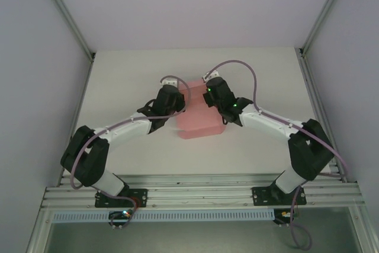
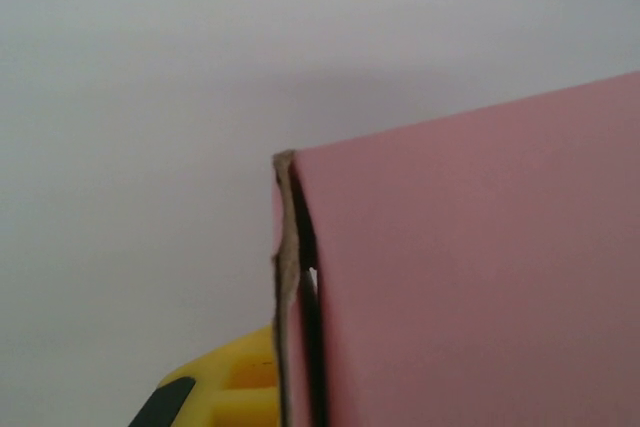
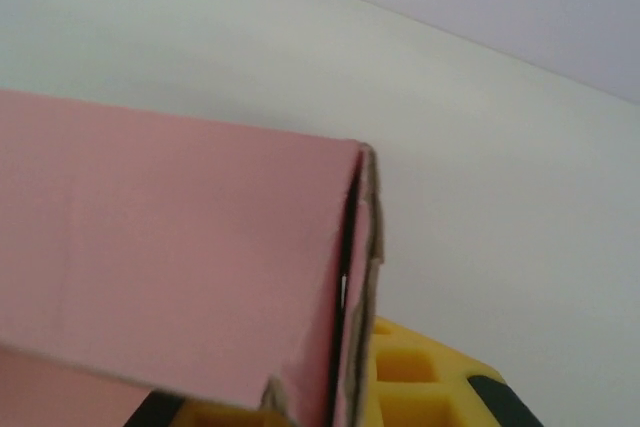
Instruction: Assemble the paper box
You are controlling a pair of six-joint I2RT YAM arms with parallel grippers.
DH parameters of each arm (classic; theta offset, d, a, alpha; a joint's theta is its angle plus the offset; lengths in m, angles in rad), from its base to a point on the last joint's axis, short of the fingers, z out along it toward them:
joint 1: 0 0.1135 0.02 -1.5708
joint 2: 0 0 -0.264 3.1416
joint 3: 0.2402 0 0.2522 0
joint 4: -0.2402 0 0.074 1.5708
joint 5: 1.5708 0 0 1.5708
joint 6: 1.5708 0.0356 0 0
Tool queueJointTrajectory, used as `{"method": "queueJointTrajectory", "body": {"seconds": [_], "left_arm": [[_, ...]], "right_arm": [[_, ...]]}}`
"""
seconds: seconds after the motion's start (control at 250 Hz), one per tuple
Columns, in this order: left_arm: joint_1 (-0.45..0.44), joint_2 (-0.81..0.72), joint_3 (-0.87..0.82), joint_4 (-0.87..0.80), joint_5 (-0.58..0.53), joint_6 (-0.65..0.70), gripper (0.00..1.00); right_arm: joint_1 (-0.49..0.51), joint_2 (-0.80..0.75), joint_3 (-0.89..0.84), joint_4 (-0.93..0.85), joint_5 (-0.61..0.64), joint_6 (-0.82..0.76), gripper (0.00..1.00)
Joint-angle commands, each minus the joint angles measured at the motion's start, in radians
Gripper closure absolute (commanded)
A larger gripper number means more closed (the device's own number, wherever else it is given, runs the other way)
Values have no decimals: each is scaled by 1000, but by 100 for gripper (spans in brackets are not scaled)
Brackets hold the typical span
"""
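On the left, the left hand (image 1: 173, 103) is pinching one wall of the paper box (image 1: 198, 124), which is sitting mid-table (image 1: 130, 75) between the arms. On the right, the right hand (image 1: 214, 100) is clamping the opposite wall. The box is looking mostly formed (walls folded double), though the gaping corner seams probably need pressing. Both wrists are hiding its far end.

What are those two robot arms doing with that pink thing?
They're putting together a paper box on the white table. The left gripper and the right gripper each seem to be pinching a standing wall of the pink card near the box's far end, one from each side. The box looks partly folded up and sits between the two arms.
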Motion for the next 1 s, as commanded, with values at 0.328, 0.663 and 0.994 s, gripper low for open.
{"method": "queueJointTrajectory", "body": {"seconds": [0.328,0.663,0.994], "left_arm": [[98,-55,52,-502,-288,-246,100],[132,-74,45,-485,-239,-212,100],[46,5,151,-353,-95,-132,100]], "right_arm": [[-73,107,76,-170,805,47,92],[-91,77,50,-175,732,92,87],[-61,-36,-93,96,-44,131,47]]}}
